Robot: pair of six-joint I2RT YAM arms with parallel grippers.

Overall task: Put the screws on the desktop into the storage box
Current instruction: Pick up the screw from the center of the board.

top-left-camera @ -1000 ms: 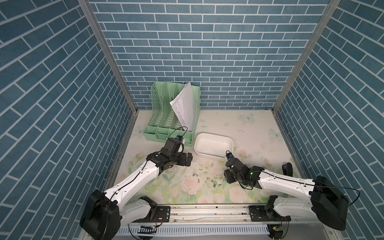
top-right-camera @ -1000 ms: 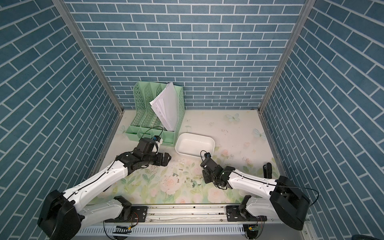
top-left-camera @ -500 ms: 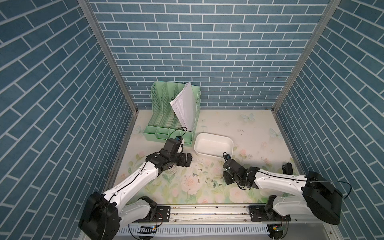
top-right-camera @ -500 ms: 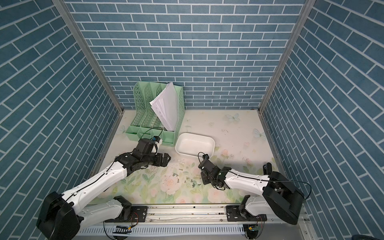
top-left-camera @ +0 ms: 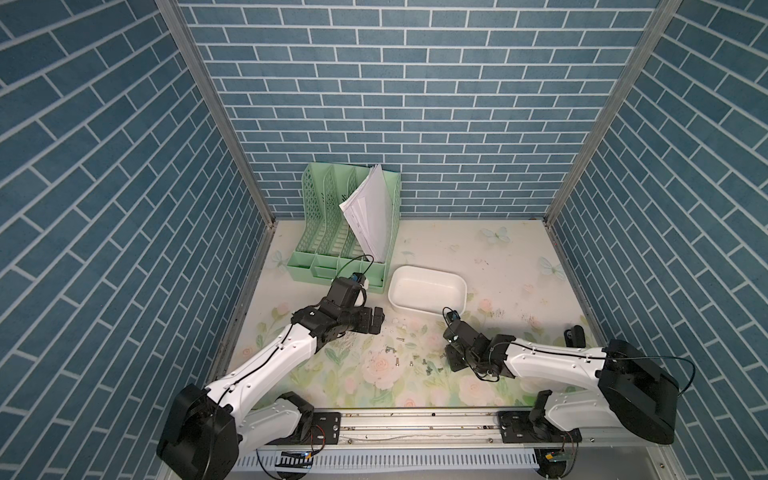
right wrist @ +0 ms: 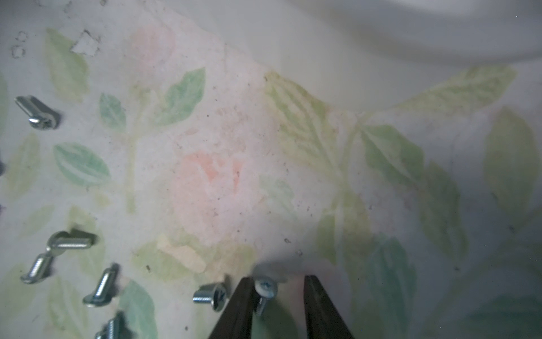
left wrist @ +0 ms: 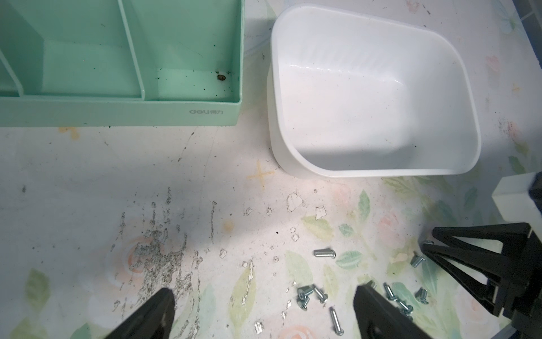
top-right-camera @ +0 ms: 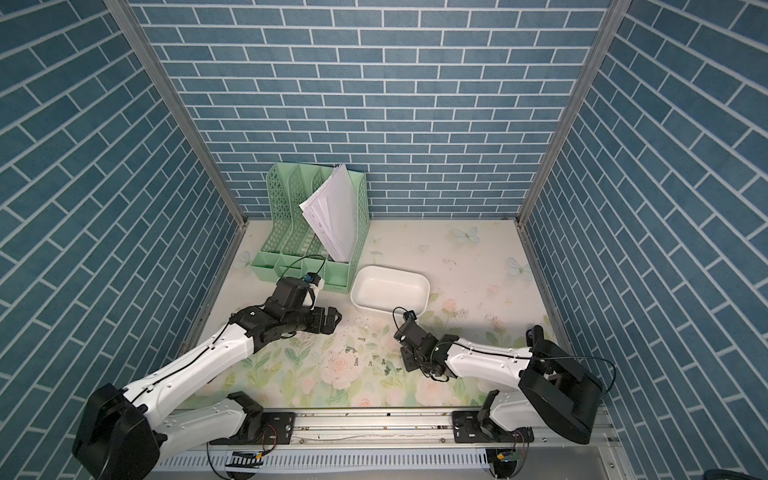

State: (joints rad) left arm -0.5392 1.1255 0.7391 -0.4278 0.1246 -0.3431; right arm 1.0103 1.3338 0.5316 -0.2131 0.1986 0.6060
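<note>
The right end effector (right wrist: 278, 278) is down at the tabletop (top-left-camera: 478, 249). Its jaws are narrow but parted. One screw (right wrist: 265, 289) stands between them, against one finger (right wrist: 239, 311), with a gap to the other finger. Another screw (right wrist: 212, 296) lies just outside that same finger. In both top views this end effector sits at the 3 o'clock edge of the screws (top-left-camera: 415, 362), which lie scattered loose on the floral print. The left end effector (left wrist: 264, 293) has its jaws spread wide, at about 10 o'clock from the scatter, over a scuffed patch of tabletop. The storage box (top-left-camera: 419, 309) stands at 12 o'clock from the screws, near them but apart. A green file rack (top-left-camera: 328, 266) with papers (top-left-camera: 370, 216) is at 10 o'clock from the box, just beside it.
</note>
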